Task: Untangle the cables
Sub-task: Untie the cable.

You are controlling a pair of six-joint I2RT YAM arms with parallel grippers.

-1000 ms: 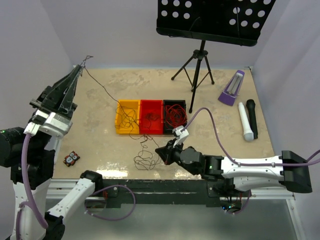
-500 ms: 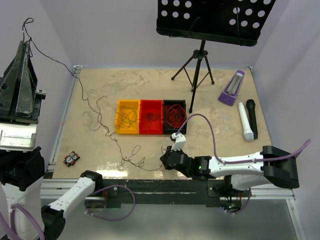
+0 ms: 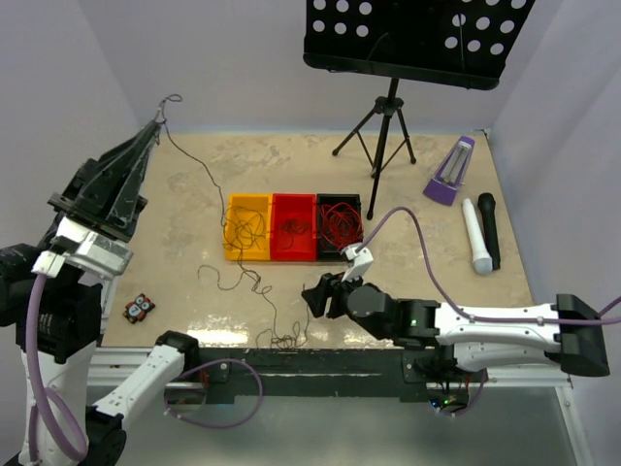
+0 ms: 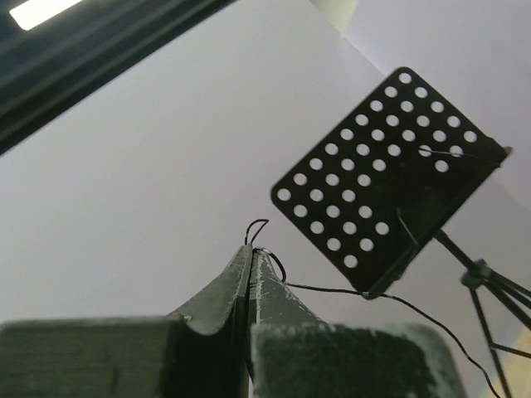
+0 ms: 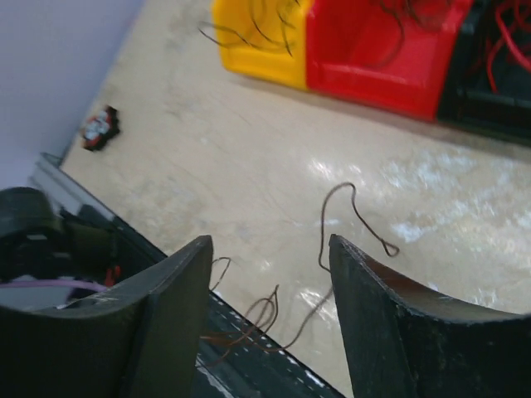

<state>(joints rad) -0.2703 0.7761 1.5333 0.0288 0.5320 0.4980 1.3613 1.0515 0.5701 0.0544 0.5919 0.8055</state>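
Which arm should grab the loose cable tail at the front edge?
Right, probably: the right gripper is open, hovering by that cable tail; the left gripper is shut on the dark cable, raised far off.

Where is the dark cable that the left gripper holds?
Top view: the dark cable runs from the raised left gripper, upper left, past the yellow bin to the table's near edge.

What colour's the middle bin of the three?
The middle bin is red; top external view shows it best.
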